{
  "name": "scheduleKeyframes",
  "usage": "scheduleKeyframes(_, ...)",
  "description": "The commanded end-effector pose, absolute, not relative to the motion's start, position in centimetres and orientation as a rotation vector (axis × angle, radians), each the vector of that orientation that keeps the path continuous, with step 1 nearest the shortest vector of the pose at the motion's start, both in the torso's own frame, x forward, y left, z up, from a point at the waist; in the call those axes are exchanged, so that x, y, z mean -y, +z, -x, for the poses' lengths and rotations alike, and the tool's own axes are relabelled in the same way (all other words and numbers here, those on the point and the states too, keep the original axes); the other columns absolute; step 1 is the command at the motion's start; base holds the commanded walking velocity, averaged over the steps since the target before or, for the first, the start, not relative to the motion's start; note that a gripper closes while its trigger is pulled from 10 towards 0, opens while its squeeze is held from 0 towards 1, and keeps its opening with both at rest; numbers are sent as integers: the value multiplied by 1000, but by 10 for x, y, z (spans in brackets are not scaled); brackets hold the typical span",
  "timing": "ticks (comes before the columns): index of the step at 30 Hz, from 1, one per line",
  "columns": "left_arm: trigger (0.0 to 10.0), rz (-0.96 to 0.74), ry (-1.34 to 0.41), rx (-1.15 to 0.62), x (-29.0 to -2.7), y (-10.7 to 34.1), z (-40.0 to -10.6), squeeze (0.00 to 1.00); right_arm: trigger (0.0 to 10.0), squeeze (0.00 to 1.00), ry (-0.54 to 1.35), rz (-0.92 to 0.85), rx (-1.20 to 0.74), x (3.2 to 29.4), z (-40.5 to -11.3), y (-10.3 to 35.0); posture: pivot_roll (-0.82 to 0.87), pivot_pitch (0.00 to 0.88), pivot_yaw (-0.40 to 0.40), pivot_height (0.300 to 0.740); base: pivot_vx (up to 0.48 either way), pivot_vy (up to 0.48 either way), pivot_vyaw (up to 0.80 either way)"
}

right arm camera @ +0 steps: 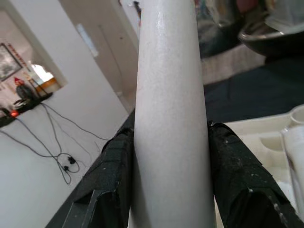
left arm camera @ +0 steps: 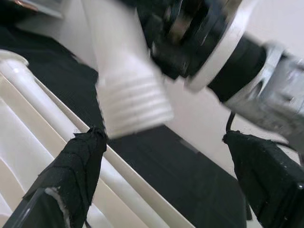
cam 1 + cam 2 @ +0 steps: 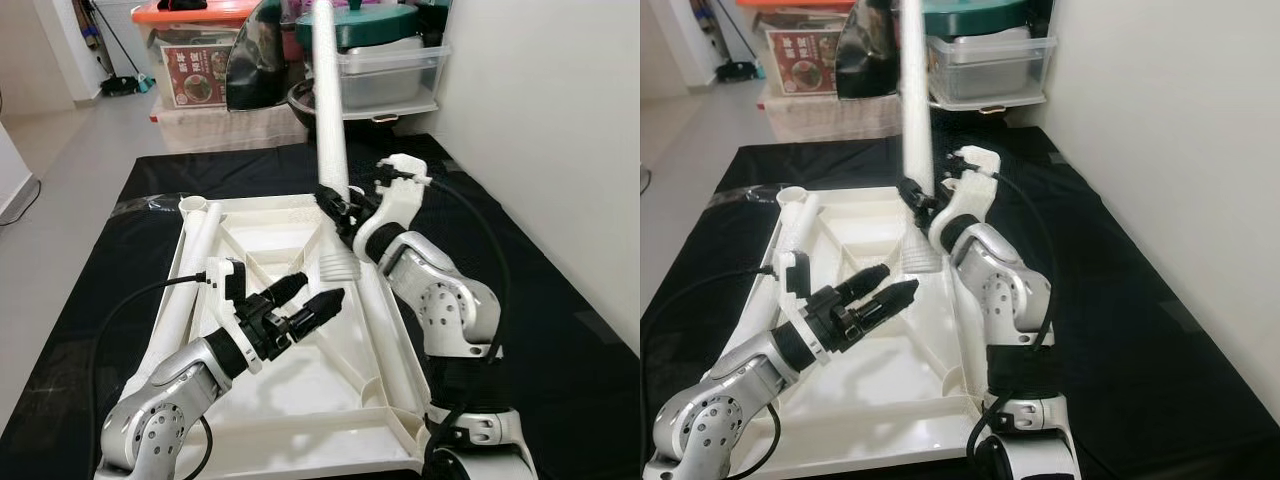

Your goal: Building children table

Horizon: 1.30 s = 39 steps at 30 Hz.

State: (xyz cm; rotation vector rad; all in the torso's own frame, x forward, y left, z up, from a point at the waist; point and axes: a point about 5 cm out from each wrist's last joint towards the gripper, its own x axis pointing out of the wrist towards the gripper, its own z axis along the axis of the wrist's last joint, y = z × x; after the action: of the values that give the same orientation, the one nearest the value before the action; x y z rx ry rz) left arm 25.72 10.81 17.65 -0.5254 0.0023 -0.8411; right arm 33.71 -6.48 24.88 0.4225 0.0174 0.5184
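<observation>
The right gripper [image 3: 338, 203] is clamped on a white table leg [image 3: 330, 100] just above its threaded end [image 3: 340, 265], fingers [image 1: 235, 166] pressed to both sides. The leg stands nearly upright at centre frame, its long axis running up past the top edge — the upper tip is cut off. Below lies the upturned white tabletop [image 3: 300, 445] on a black mat [image 3: 560, 300]. The left gripper [image 3: 318, 298], lower centre, gapes empty, pointing at that threaded end from nearby. Which socket the thread is meant for is hidden behind the right arm — I cannot tell.
</observation>
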Motion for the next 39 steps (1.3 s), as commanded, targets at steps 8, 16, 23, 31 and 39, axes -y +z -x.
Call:
scheduleKeyframes(8, 10000, 504, -853, -37, -109, 172, -267, 0, 0, 0, 664, -489, 4, 26, -318, 251, 14, 0, 18, 740, 0, 0, 0)
scheduleKeyframes(16, 10000, 522, -854, -21, -105, 176, -276, 0, 0, 0, 805, -397, 13, 12, -302, 245, 2, 0, 19, 740, 0, 0, 0)
scheduleKeyframes(23, 10000, 529, -839, -2, -105, 176, -281, 0, 0, 0, 861, -355, 0, 12, -293, 237, -4, 0, 17, 740, 0, 0, 0)
scheduleKeyframes(31, 0, 524, -805, 13, -108, 170, -286, 0, 0, 0, 849, -356, 3, 17, -294, 237, -20, 0, 22, 740, 0, 0, 0)
scheduleKeyframes(39, 0, 465, -777, 10, -110, 166, -288, 0, 0, 0, 832, -369, 7, 23, -296, 237, -15, 0, 14, 740, 0, 0, 0)
